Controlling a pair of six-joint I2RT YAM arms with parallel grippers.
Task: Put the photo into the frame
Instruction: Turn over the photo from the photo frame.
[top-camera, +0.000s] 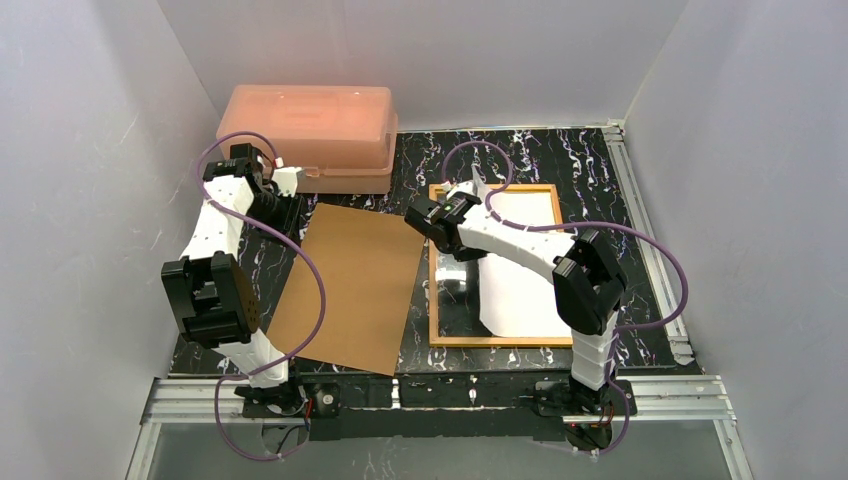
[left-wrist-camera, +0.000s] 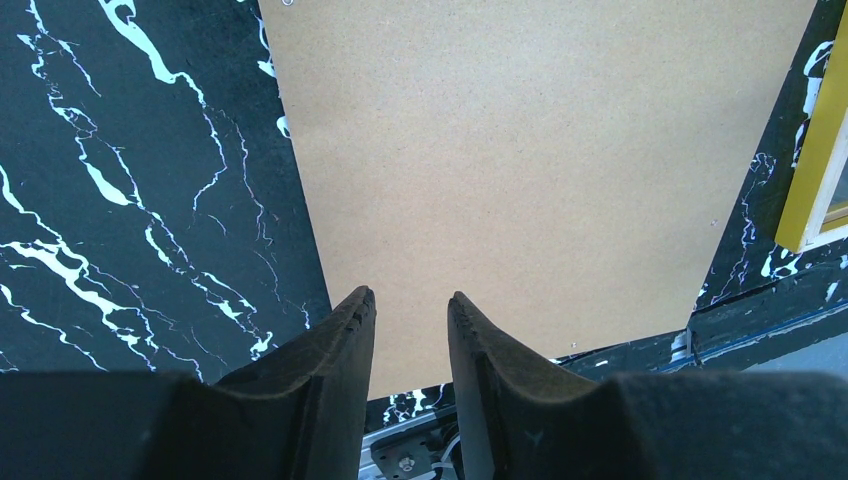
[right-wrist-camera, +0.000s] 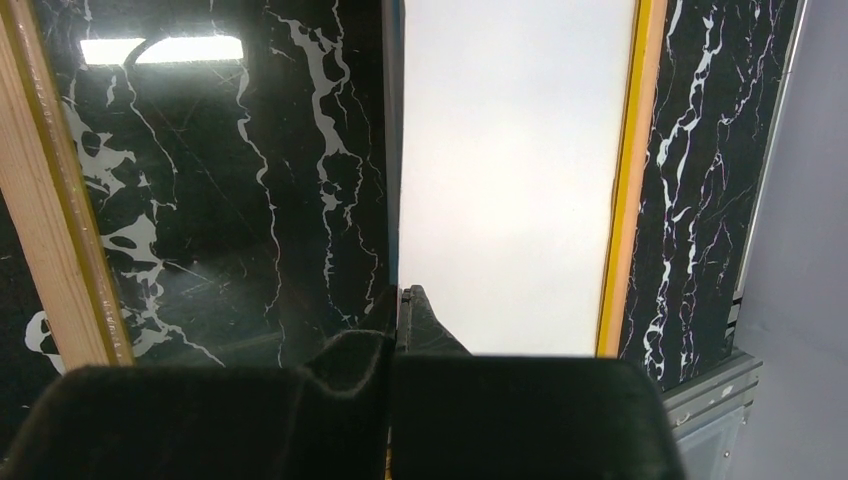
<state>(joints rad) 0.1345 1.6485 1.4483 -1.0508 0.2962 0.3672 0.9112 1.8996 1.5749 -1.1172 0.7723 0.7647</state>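
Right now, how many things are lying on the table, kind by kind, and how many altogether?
Pink box: 1
Brown board: 1
Frame: 1
Photo: 1
Total: 4

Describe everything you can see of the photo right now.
The photo shows only its plain white paper back, with a thin blue sliver along its left edge. It sits inside the frame, against the right rail, leaving the frame's left half uncovered. The right gripper is shut on its left edge.

the right arm (top-camera: 510, 243) hides the middle of the photo (top-camera: 522, 305).
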